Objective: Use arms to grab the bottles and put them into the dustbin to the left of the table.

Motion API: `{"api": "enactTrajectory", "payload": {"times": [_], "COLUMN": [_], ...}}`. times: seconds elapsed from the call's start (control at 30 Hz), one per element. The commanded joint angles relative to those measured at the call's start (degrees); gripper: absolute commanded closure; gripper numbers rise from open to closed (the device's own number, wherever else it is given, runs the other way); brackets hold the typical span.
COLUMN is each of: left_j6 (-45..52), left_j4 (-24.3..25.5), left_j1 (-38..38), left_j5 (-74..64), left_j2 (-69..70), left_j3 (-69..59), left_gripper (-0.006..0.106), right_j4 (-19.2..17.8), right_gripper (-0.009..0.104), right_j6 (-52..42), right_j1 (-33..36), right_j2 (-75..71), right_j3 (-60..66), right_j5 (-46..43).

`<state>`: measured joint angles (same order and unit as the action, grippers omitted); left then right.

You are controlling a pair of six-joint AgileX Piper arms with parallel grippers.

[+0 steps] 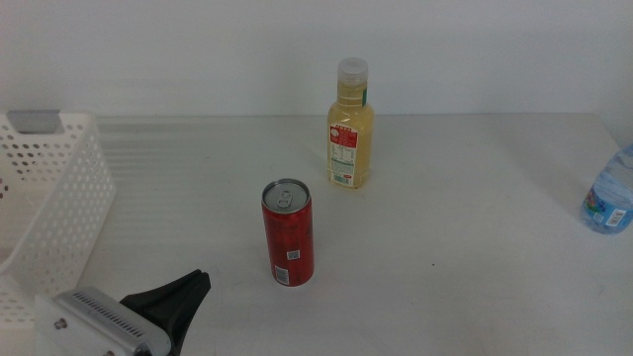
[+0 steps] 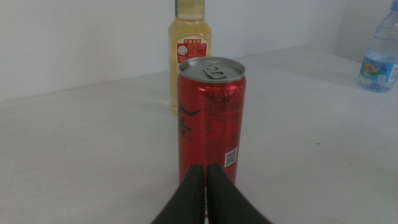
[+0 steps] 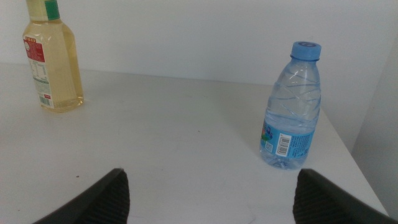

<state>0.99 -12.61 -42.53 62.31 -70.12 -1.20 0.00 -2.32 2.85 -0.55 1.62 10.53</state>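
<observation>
From the middle view, the red can is standing upright near the centre of the white tabletop, silver top facing up. Behind it and slightly to the right, the yellow juice bottle is standing upright too, well apart from the can, its pale cap on. The water bottle is showing only partly at the picture's right edge, so its cap is cut off here. The dustbin, a white basket with rows of round holes, is sitting at the left edge of the tabletop. The left hand is showing near the bottom edge, its dark jaws pointing towards the can but lying apart from it.

In the left wrist view, the left hand is sitting clenched, its two jaws pressed together with only a thin seam between them and nothing held. The red can is standing directly ahead of the jaw tips, seemingly just beyond them, though the gap is hard to judge from this angle. The juice bottle is rising behind the can, and the water bottle is standing far off to one side.

In the right wrist view, the right hand is hanging released, jaws spread wide and empty. The water bottle is standing upright ahead of it, blue cap on, near the tabletop's edge. The juice bottle is standing well apart from it.
</observation>
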Motion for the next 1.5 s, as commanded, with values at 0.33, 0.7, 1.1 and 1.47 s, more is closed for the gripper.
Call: {"api": "enactTrajectory", "payload": {"times": [0.33,0.7,1.1,1.47], "left_j6": [-1.0,2.7,2.1,-3.0], "left_j4": [-1.9,-2.4,-0.2,-0.2], "left_j1": [-0.2,-0.2,-0.2,-0.1], "left_j5": [4.8,0.2,2.3,7.0], "left_j2": [0.5,0.5,-10.7,-21.9], "left_j3": [0.3,6.7,13.9,18.5], "left_gripper": [0.059,0.010,0.010,0.010], "right_j4": [-0.3,-0.3,-0.3,-0.3], "right_gripper": [0.019,0.019,0.019,0.019], "right_j6": [-0.5,-0.5,-0.5,-0.5], "right_j1": [-0.5,-0.5,-0.5,-0.5], "right_j2": [-1.6,-1.6,-1.6,-1.6], "right_j3": [-0.5,-0.5,-0.5,-0.5], "right_j5": [-4.1,-4.1,-4.1,-4.1]}}
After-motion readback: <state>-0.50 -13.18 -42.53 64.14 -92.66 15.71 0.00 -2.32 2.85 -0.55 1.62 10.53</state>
